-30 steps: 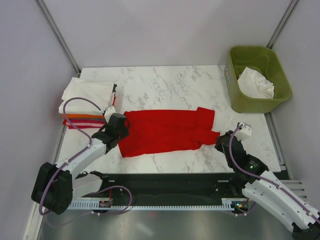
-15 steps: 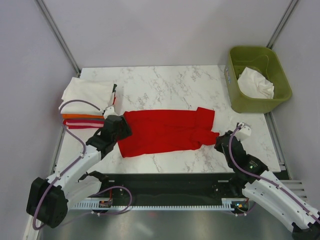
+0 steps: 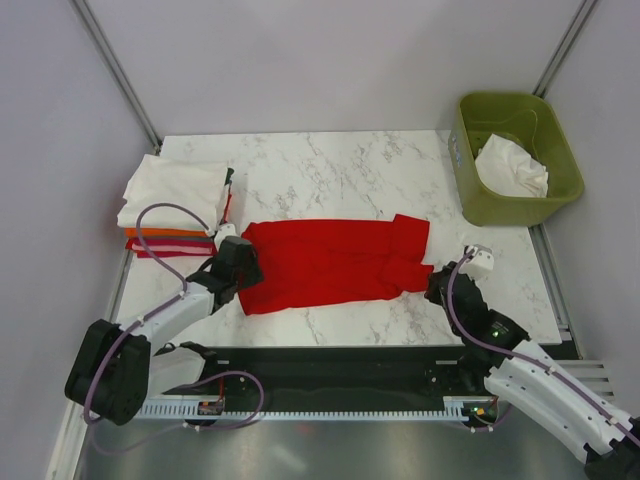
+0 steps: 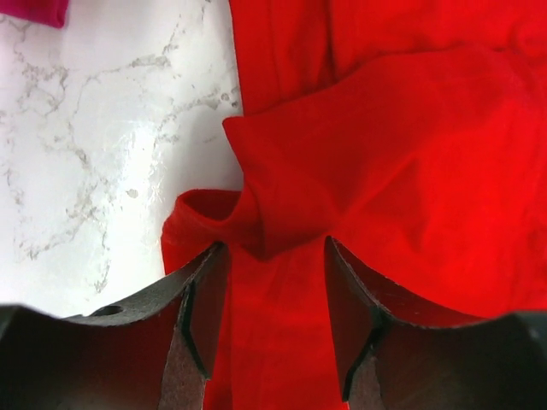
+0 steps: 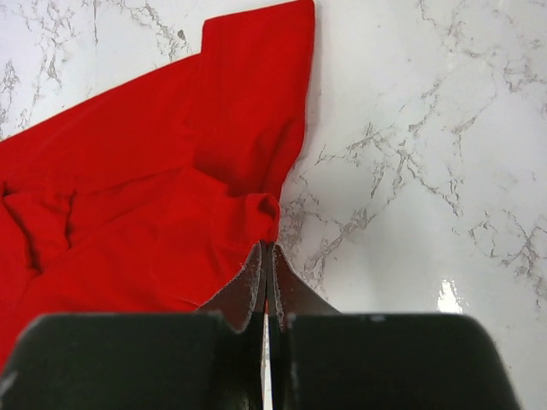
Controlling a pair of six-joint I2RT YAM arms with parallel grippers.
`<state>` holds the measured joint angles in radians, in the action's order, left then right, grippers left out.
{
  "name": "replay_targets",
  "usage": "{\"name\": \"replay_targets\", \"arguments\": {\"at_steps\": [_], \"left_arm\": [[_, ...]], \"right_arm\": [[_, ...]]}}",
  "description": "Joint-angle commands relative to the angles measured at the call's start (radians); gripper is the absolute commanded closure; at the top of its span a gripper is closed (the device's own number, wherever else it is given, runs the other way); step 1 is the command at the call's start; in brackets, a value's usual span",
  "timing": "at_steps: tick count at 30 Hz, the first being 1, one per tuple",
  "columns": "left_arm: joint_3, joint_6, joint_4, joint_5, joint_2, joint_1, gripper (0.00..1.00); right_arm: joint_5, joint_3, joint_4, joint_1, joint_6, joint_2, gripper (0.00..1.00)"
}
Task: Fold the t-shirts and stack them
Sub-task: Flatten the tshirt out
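A bright red t-shirt [image 3: 330,265] lies folded into a long band across the middle of the marble table [image 3: 340,170]. My left gripper [image 3: 247,272] is low over its left end, open, with a loose fold of red cloth [image 4: 282,213] just beyond the fingertips and nothing pinched. My right gripper [image 3: 432,287] is at the shirt's right edge. It is shut, and its tips [image 5: 267,248] pinch a small pucker of the red cloth [image 5: 171,205]. Folded t-shirts are stacked at the back left: white [image 3: 175,190] on top, then orange [image 3: 165,233] and dark red [image 3: 165,248].
An olive-green bin [image 3: 468,195] stands at the back right with a crumpled white cloth [image 3: 512,165] inside. Bare marble [image 5: 427,154] lies to the right of the shirt. A corner of the dark red shirt [image 4: 34,10] shows in the left wrist view.
My left gripper has opened wider and its arm has shifted at the shirt's left end. My right gripper has slid slightly left against the shirt's right edge.
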<state>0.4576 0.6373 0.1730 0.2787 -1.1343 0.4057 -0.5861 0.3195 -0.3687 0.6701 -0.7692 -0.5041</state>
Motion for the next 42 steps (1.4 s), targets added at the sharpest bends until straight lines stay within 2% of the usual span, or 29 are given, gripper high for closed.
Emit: {"name": "replay_targets", "arguments": {"at_steps": [1, 4, 7, 8, 9, 12, 15, 18, 21, 26, 27, 29, 31, 34, 35, 38, 42], "left_arm": [[0.044, -0.033, -0.079, 0.062, -0.045, -0.013, 0.44], [0.044, -0.045, -0.161, 0.077, -0.093, -0.03, 0.45], [0.05, -0.07, -0.216, 0.044, -0.125, -0.031, 0.5], [0.05, -0.082, -0.228, 0.013, -0.128, -0.031, 0.53], [0.047, -0.091, -0.242, 0.004, -0.127, -0.031, 0.6], [0.032, -0.111, -0.276, -0.025, -0.104, -0.031, 0.69], [0.016, -0.116, -0.279, -0.039, -0.039, -0.03, 0.7], [-0.019, -0.108, -0.283, -0.056, 0.034, -0.03, 0.62], [-0.045, -0.105, -0.283, -0.079, 0.082, -0.03, 0.61], [-0.06, -0.106, -0.274, -0.098, 0.126, -0.028, 0.72], [-0.066, -0.108, -0.27, -0.102, 0.143, -0.03, 0.83], [-0.077, -0.108, -0.27, -0.104, 0.16, -0.03, 0.87], [-0.088, -0.108, -0.279, -0.102, 0.169, -0.03, 0.86], [-0.083, -0.108, -0.285, -0.101, 0.148, -0.03, 0.8], [-0.08, -0.11, -0.285, -0.099, 0.14, -0.03, 0.73], [-0.065, -0.097, -0.282, -0.087, 0.076, -0.03, 0.63], [-0.004, -0.079, -0.238, -0.085, -0.027, -0.03, 0.63]], "right_arm": [[0.015, -0.037, 0.097, 0.0, 0.042, 0.036, 1.0], [0.038, -0.048, 0.105, -0.001, 0.05, 0.073, 1.0], [0.055, -0.06, 0.114, -0.001, 0.057, 0.093, 1.0], [0.057, -0.063, 0.117, 0.0, 0.059, 0.095, 1.0], [0.057, -0.063, 0.116, 0.0, 0.057, 0.093, 1.0], [0.06, -0.063, 0.122, 0.0, 0.059, 0.079, 1.0], [0.063, -0.059, 0.125, 0.0, 0.059, 0.053, 1.0], [0.066, -0.053, 0.126, 0.0, 0.059, 0.032, 1.0], [0.072, -0.053, 0.126, 0.0, 0.059, 0.027, 1.0], [0.072, -0.062, 0.126, -0.001, 0.053, 0.053, 1.0], [0.072, -0.065, 0.126, 0.0, 0.051, 0.062, 1.0], [0.071, -0.066, 0.126, 0.0, 0.05, 0.067, 1.0], [0.066, -0.069, 0.128, 0.0, 0.048, 0.073, 1.0], [0.066, -0.068, 0.126, 0.0, 0.047, 0.067, 1.0], [0.066, -0.068, 0.128, 0.0, 0.047, 0.065, 1.0], [0.068, -0.066, 0.128, 0.0, 0.047, 0.059, 1.0], [0.069, -0.066, 0.128, 0.0, 0.047, 0.062, 1.0]]}}
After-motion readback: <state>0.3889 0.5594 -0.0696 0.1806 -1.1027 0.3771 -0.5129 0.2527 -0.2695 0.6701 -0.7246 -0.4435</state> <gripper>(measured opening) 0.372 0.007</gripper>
